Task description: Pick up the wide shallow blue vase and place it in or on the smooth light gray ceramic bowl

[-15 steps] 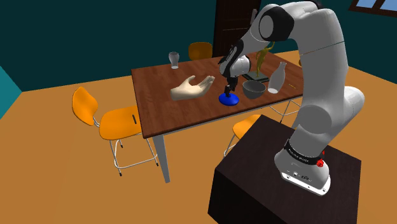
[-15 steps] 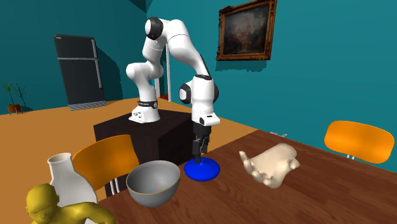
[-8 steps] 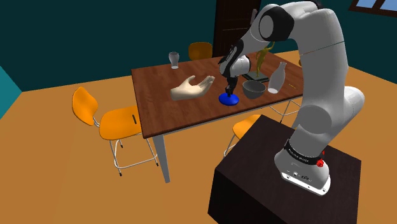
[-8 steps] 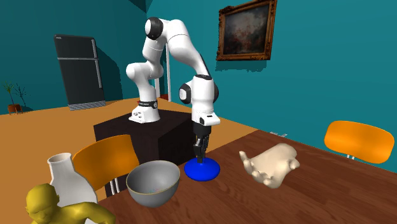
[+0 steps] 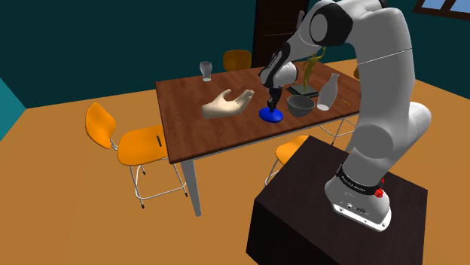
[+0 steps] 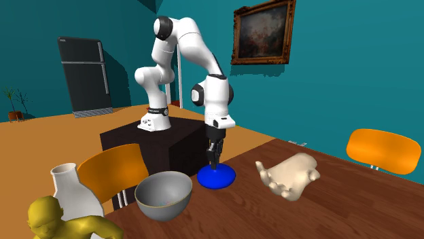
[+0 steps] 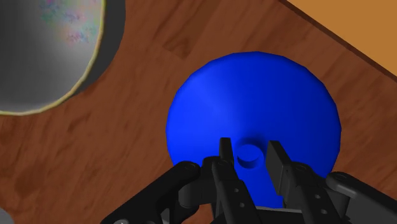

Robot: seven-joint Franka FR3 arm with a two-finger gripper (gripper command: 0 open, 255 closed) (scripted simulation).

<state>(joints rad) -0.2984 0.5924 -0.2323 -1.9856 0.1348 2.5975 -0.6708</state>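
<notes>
The wide, shallow blue vase (image 5: 271, 115) (image 6: 217, 178) (image 7: 254, 108) hangs just above the brown wooden table (image 5: 196, 132), near the edge on the stand's side. My gripper (image 5: 274, 104) (image 6: 213, 163) (image 7: 249, 159) points straight down over it and is shut on the small neck at the vase's centre. One fingertip stands on each side of the neck. The grey bowl (image 5: 300, 105) (image 6: 163, 195) (image 7: 44, 51) stands upright and empty on the table close beside the vase, on the shoulder view's right.
A beige hand sculpture (image 5: 228, 104) (image 6: 289, 175) lies on the vase's other side. A white bottle vase (image 5: 325, 93) (image 6: 71, 193) and a yellow figure (image 6: 58, 221) stand past the bowl. A glass vase (image 5: 206, 71) stands at the far edge. Orange chairs (image 5: 124, 139) surround the table.
The fingers have gone from open to shut on the vase's neck. Since then the gripper has risen slightly, with the vase in it.
</notes>
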